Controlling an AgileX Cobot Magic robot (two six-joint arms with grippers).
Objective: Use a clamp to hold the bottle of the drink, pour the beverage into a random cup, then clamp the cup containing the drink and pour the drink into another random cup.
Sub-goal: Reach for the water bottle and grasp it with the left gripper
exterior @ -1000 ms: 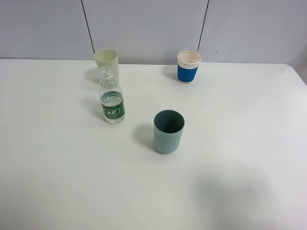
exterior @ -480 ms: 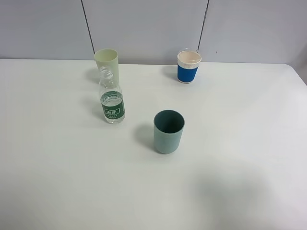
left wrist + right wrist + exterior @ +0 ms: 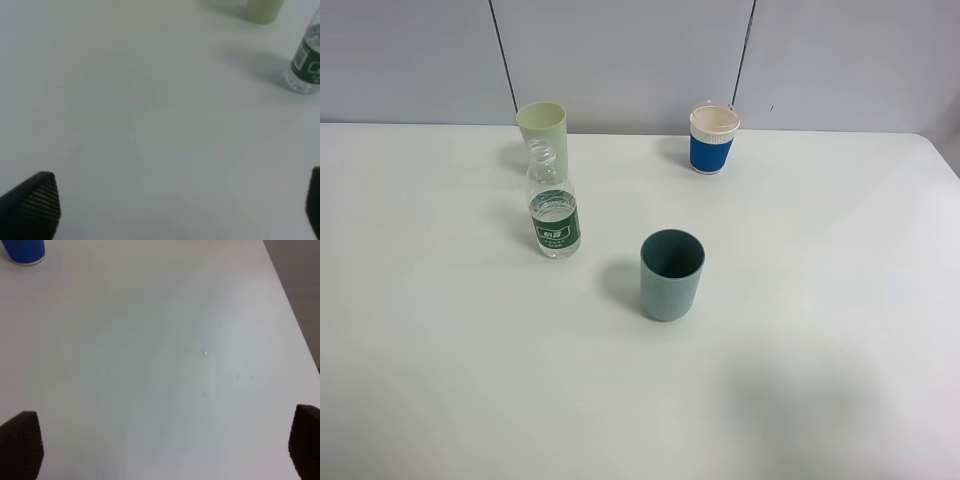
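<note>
A clear bottle (image 3: pixel 554 205) with a green label stands uncapped on the white table (image 3: pixel 440 330), left of centre; it also shows in the left wrist view (image 3: pixel 306 62). A pale green cup (image 3: pixel 543 132) stands just behind it, also in the left wrist view (image 3: pixel 264 10). A teal cup (image 3: pixel 671 274) stands in the middle. A blue and white paper cup (image 3: pixel 713 139) stands at the back, also in the right wrist view (image 3: pixel 24 251). My left gripper (image 3: pixel 175 205) is open over bare table, well away from the bottle. My right gripper (image 3: pixel 165 445) is open and empty. Neither arm shows in the high view.
A grey panelled wall (image 3: pixel 640 60) runs behind the table. The table's right edge (image 3: pixel 292 315) shows in the right wrist view.
</note>
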